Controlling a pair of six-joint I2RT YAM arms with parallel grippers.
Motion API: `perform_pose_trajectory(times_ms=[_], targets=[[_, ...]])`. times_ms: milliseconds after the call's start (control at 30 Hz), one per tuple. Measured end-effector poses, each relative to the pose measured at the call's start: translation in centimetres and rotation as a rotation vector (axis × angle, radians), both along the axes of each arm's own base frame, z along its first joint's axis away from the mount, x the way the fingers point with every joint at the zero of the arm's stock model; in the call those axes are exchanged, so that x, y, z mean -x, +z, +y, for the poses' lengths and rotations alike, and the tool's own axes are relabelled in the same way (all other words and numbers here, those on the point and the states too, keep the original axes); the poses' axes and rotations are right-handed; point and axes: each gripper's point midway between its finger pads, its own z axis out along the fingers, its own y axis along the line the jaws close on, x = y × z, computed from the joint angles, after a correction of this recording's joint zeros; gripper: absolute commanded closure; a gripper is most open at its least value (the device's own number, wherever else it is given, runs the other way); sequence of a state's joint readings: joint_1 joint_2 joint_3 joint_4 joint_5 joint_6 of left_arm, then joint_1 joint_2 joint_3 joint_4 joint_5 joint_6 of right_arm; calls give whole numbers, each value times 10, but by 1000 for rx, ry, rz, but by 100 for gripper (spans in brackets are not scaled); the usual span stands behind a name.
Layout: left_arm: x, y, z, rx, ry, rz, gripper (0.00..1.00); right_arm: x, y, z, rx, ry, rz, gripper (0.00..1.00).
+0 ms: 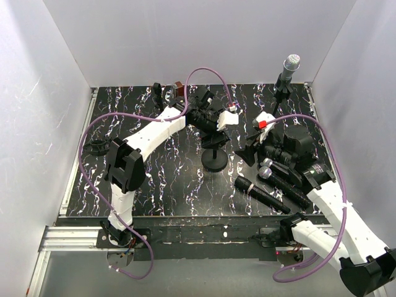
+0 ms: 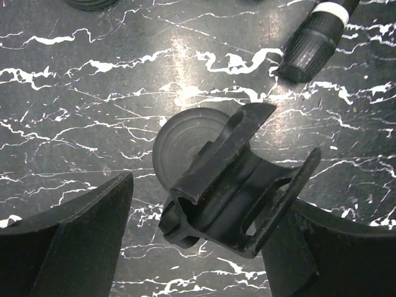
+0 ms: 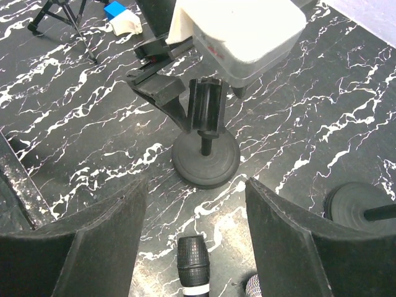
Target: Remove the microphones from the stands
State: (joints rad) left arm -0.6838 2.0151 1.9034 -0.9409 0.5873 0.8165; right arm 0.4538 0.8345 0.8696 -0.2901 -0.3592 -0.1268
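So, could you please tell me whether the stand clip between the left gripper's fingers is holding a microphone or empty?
Empty: the clip has a bare channel in both wrist views, upright over its round base.

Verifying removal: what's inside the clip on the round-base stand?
Nothing: the clip is empty, channel bare. The round base shows below; from above, the clip covers the post.
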Motion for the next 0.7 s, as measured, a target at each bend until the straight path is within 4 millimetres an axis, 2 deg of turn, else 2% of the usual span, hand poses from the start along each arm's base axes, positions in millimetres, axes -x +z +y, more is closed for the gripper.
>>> perform_pose_trajectory(times_ms=[333, 400, 467, 700], targets=[[-8, -9, -5, 17, -1, -35, 53, -11, -19, 2, 41, -14, 69, 31], [-8, -10, -7, 25, -1, -33, 57, -15, -18, 1, 58, -24, 87, 31], [-10, -10, -9, 32, 7, -40, 62, -20, -11, 0, 69, -35, 90, 31], [-33, -9, -20, 63, 74, -93, 77, -33, 36, -12, 103, -90, 7, 32]])
